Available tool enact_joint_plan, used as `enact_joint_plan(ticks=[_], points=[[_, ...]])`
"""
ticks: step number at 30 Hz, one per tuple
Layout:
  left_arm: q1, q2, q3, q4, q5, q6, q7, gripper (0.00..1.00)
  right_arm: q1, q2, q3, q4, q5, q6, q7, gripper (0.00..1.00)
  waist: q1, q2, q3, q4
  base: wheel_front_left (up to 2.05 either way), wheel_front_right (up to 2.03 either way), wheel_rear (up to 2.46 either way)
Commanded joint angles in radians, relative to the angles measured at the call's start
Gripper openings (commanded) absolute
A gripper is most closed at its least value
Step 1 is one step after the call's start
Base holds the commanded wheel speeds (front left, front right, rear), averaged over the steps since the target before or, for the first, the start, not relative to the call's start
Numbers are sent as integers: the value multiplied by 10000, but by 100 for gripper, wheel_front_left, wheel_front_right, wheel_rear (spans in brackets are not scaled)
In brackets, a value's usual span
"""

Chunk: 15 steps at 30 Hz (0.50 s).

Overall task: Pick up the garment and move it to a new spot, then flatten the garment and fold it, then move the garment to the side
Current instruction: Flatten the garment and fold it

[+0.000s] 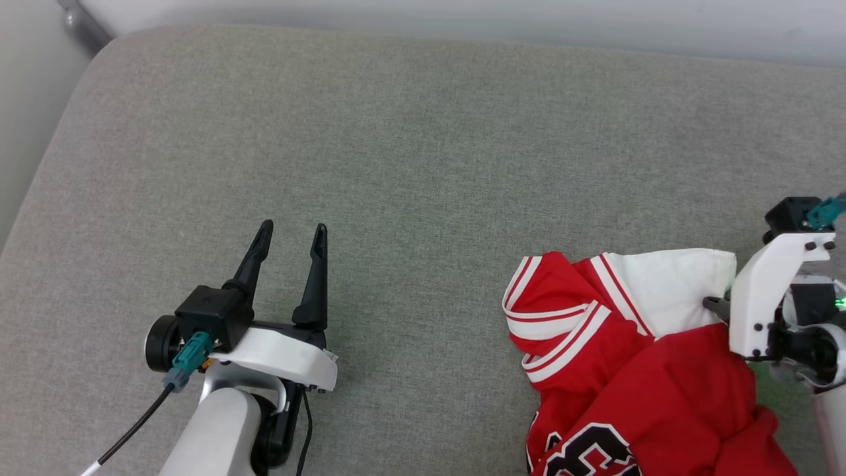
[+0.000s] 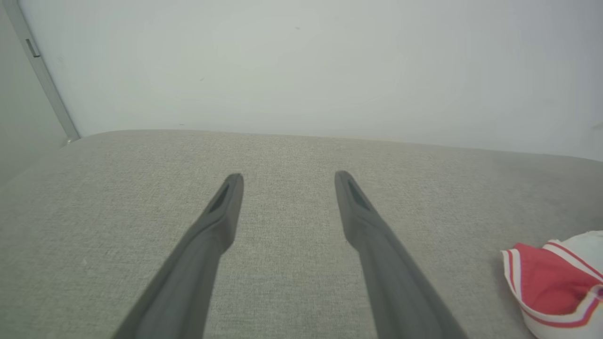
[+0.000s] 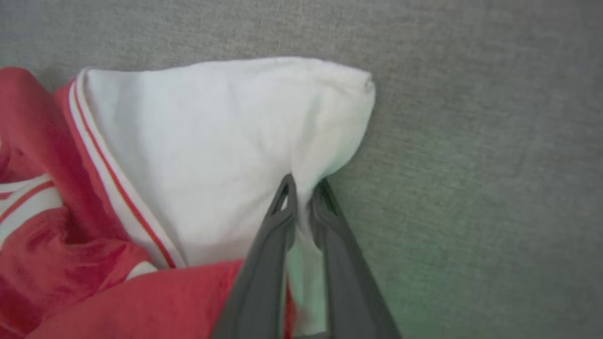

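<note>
Garment: the garment (image 1: 634, 377) lies crumpled at the near right of the grey cushion (image 1: 423, 132), with the red body bunched, the striped trim turned up and part of a black number showing at the near side
Right fingers: the right gripper (image 3: 304, 188) has its fingers drawn almost together on a small fold at the edge of the white sleeve (image 3: 226, 141), while the rest of the shirt rests on the cushion
Left fingers: the left gripper (image 1: 291, 235) is spread wide with nothing in it, over bare cushion well apart from the shirt
Risk, grip: the pinch takes only a thin fold near the sleeve's edge, so I'd guess a quick lift could let it slip out
Risk, drag: carried by one sleeve, the red bunch would likely trail and twist, which would make flattening harder
Risk, edge: the shirt lies on the right side, so a pull further that way might take it off the cushion
Open room: a wide bare stretch runs left and back to the wall (image 2: 301, 61)
Watch: the rounded far-left corner (image 1: 99, 46) falls away, and the left arm occupies the near left
</note>
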Motion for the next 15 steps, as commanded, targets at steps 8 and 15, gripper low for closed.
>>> enact_joint_plan(ticks=[8, 15], points=[[297, -48, 181, -25, 157, -80, -73, 100, 280, -589, -791, -867, -296, 9, -720, 0, -1, 0, -579, -472, 0, 0, 0], [510, -36, 233, 43, 187, -131, -73, 100, 1474, -626, -3131, -772, -797, 9, -806, 0, -1, 0, -788, -632, 0, 0, 0]])
